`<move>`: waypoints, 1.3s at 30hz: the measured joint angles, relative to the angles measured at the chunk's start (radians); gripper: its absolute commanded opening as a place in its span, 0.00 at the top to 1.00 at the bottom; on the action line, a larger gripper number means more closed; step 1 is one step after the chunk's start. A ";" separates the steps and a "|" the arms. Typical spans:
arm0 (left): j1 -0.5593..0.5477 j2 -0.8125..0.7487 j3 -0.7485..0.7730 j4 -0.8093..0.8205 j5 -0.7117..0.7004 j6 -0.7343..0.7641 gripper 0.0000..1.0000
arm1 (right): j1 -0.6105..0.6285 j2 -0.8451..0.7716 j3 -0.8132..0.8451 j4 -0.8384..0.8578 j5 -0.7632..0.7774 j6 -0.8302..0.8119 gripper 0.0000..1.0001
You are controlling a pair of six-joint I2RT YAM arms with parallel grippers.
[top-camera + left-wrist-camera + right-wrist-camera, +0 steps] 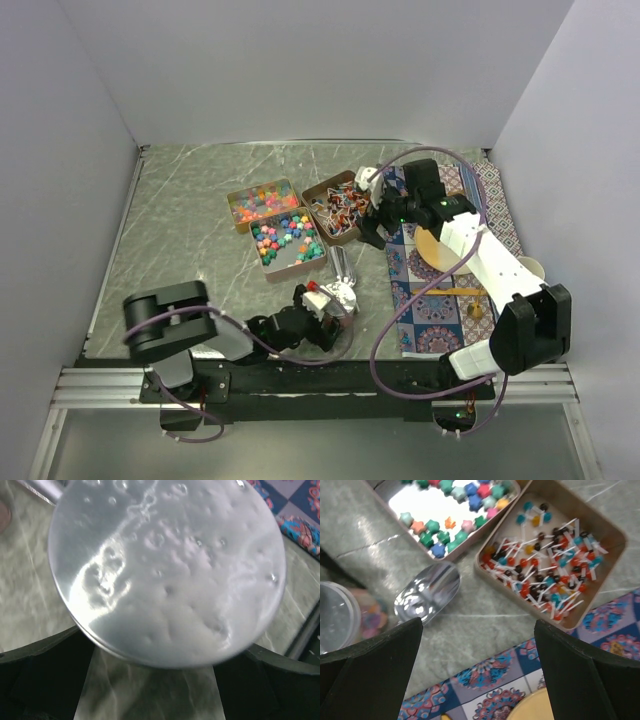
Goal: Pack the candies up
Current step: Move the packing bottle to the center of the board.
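The left gripper's [155, 690] jaws are standing wide on either side of a clear glass jar [165, 570]. Its round, dimpled face is filling the left wrist view. Whether the fingers are pressing it cannot be told, since they are running off the bottom of that view.

Just beyond the jar a shiny metal scoop [427, 592] is lying on the marbled table [485, 615]. It is apart from the jar, with its handle hidden.

The right gripper's [477, 630] jaws are hanging spread wide and holding nothing. They are hovering over the edge of a patterned mat [480, 680].

The candies are sitting past the scoop in three bronze tins [607, 535].
- **Nearest tin:** pastel star pieces [442, 535] in green, blue, pink and orange are scattered over a mirror-bright floor. The top edge of the right wrist view is cutting this tin off.
- **Tin to its right:** small round lollipops [545, 565] in red, dark, teal and yellow are lying tangled, with their white ends sticking out.
- **Farthest tin:** orange-pink-yellow bits [262, 203] are showing only in the top view, too small to make out singly.

Inside the jar in the right wrist view, soft pastel blurs are showing. They are too unclear to name.
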 measured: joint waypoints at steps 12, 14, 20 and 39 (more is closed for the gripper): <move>-0.046 0.309 0.039 0.434 -0.058 0.186 0.01 | -0.035 -0.001 -0.094 -0.061 -0.131 -0.148 0.00; -0.051 0.323 0.045 0.453 -0.060 0.189 0.06 | -0.037 -0.001 -0.110 -0.099 -0.173 -0.218 0.00; -0.060 0.343 0.073 0.452 -0.058 0.186 0.55 | -0.035 -0.003 -0.134 -0.286 -0.251 -0.532 0.00; -0.060 0.360 0.122 0.413 -0.052 0.180 0.99 | 0.140 0.066 -0.106 -0.599 -0.196 -1.051 0.00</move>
